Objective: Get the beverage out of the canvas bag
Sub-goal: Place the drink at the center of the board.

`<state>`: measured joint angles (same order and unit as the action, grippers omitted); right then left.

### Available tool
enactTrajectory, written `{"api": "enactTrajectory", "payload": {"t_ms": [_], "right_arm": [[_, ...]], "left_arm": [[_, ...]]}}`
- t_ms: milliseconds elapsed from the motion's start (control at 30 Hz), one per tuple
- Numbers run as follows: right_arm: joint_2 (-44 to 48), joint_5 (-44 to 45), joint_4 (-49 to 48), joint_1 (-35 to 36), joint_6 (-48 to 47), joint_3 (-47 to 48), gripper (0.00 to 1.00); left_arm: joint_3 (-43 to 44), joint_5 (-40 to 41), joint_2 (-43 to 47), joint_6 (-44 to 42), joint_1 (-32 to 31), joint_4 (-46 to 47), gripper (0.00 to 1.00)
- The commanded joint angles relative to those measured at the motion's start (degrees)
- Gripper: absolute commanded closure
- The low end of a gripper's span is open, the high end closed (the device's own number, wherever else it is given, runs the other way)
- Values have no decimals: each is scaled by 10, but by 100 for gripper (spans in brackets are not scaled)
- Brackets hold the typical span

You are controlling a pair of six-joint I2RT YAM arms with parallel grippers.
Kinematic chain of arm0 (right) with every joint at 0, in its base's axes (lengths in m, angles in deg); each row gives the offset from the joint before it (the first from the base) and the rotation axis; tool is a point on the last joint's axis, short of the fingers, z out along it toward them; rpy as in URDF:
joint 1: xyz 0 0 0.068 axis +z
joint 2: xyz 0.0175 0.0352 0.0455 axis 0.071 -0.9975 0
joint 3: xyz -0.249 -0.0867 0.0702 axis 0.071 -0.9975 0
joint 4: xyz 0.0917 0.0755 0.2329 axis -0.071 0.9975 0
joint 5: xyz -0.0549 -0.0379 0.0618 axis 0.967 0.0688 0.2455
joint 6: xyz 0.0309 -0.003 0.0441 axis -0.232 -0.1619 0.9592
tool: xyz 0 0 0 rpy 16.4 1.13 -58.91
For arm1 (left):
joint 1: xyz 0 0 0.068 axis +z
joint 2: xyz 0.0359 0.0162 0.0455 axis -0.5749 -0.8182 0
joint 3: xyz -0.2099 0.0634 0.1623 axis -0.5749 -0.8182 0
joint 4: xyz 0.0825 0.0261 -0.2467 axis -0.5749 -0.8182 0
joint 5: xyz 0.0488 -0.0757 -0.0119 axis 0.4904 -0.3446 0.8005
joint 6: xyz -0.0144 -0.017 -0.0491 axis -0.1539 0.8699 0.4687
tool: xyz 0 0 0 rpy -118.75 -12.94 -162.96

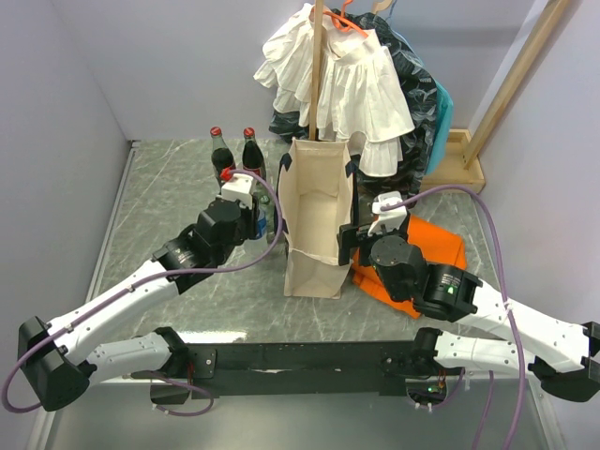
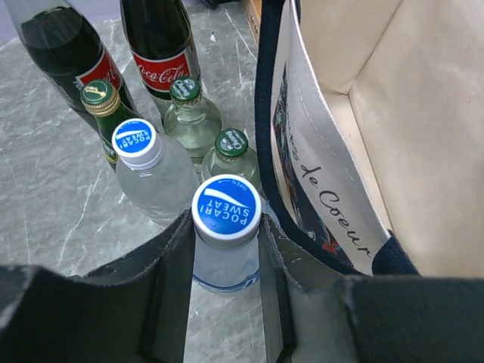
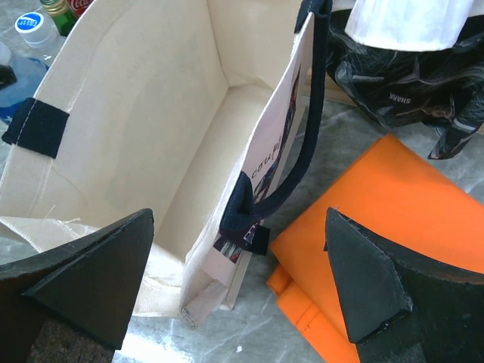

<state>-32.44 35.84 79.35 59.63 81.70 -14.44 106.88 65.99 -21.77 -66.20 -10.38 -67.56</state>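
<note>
Canvas bag [image 1: 317, 220]: cream, with navy handles, upright at the centre of the top view on the marble table [image 1: 169, 187], mouth open. Beverage [image 2: 226, 227]: clear bottle with a blue-and-white Pocari Sweat cap, lower centre of the left wrist view, outside the bag and just beside its printed outer wall; whether it stands on the table or is lifted cannot be told. Left gripper [image 2: 224, 253]: fingers [image 2: 174, 265] pinching the beverage from both sides below the cap. Right gripper [image 3: 234, 265]: fingers [image 3: 98, 280] spread wide, one over the bag's inside and one beyond its wall, holding nothing. Second Pocari Sweat bottle [image 2: 151, 170], green-capped bottles [image 2: 189, 113] and two cola bottles [image 1: 232, 155]: clustered left of the bag. Orange cloth [image 1: 422, 253]: folded flat, right of the bag. White garments [image 1: 337, 75]: hanging behind the bag, top centre.
</note>
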Motion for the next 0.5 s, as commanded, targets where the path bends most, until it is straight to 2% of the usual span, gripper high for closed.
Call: {"api": "enactTrajectory", "payload": {"t_ms": [0,467], "right_arm": [[10,20,-2,-1,6,-2,0],[20,16,-8,-1,5,-10,0]], "left_arm": [[-6,24,33,11,-2,144,99],[-30,53,4,27,-2,195,99]]}}
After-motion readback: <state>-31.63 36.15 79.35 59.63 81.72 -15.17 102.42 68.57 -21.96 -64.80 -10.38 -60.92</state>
